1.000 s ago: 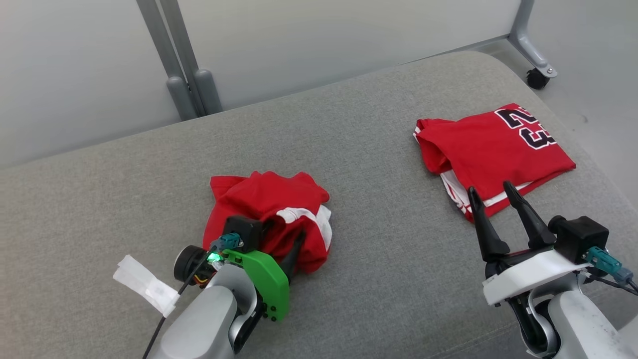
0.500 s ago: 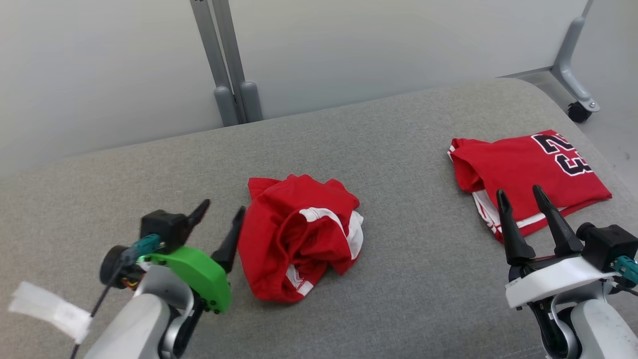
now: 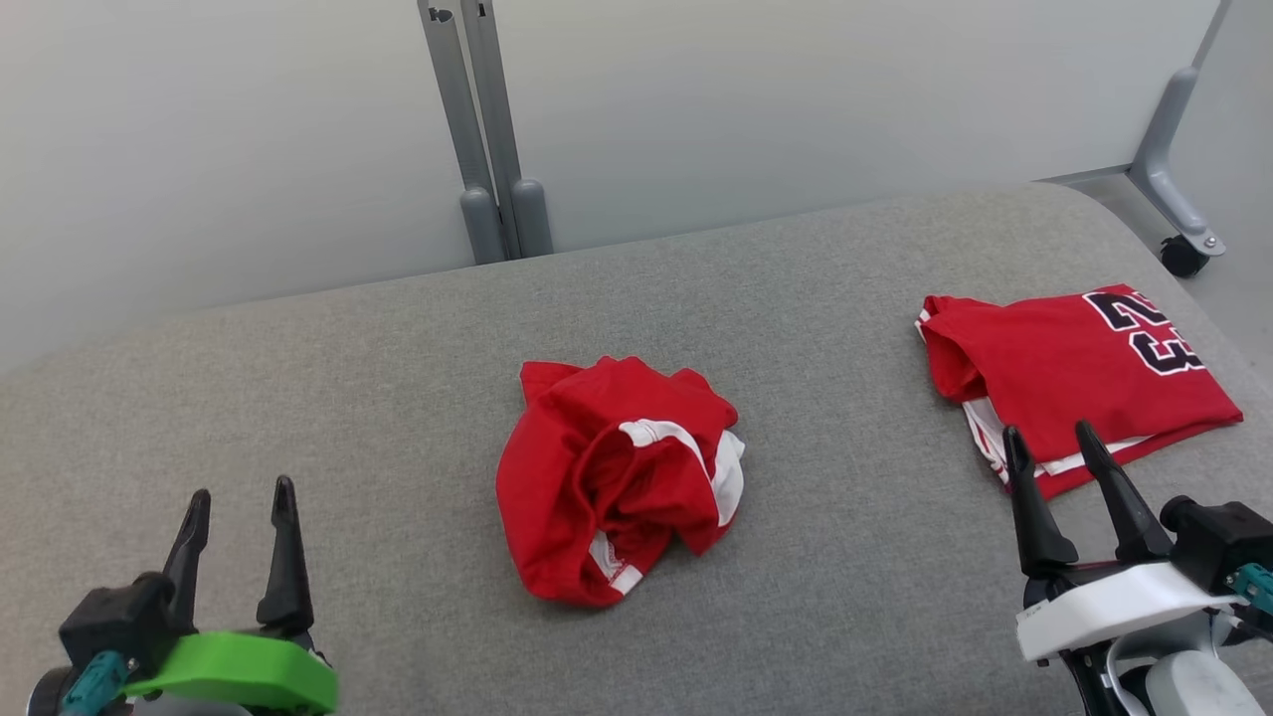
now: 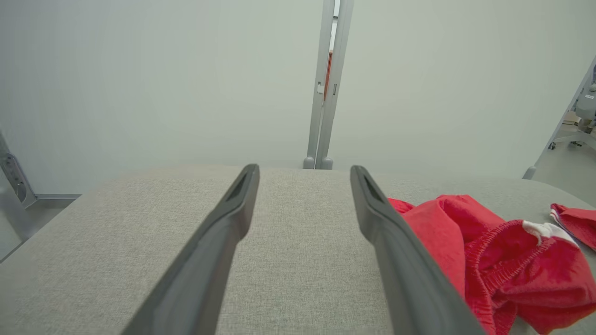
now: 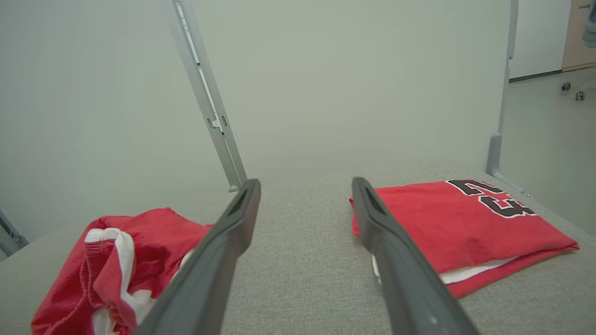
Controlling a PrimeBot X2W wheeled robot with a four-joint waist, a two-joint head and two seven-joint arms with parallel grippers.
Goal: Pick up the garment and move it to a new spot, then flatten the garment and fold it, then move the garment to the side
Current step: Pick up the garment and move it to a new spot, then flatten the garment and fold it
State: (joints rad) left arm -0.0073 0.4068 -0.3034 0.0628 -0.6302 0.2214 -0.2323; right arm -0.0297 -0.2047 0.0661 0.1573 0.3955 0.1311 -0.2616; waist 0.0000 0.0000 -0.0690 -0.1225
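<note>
A crumpled red garment (image 3: 612,477) with white trim lies in a heap at the middle of the grey cushioned surface (image 3: 298,398). My left gripper (image 3: 244,489) stands open at the lower left, well apart from the heap, with nothing between its fingers. In the left wrist view the left gripper (image 4: 303,168) frames bare cushion, and the garment (image 4: 489,251) lies to the right of it. My right gripper (image 3: 1048,431) is open at the lower right. In the right wrist view the right gripper (image 5: 305,181) is empty, with the garment (image 5: 121,260) at its left.
A folded red jersey (image 3: 1074,368) with black numbers lies flat at the right, just beyond my right fingertips, and shows as the jersey (image 5: 465,218) in the right wrist view. A grey partition post (image 3: 487,129) rises behind the cushion. A caster wheel (image 3: 1182,257) stands at the far right.
My left gripper has drawn back from the crumpled garment to the left front. The head camera has shifted, so the whole picture moved. Both garments lie where they were.
</note>
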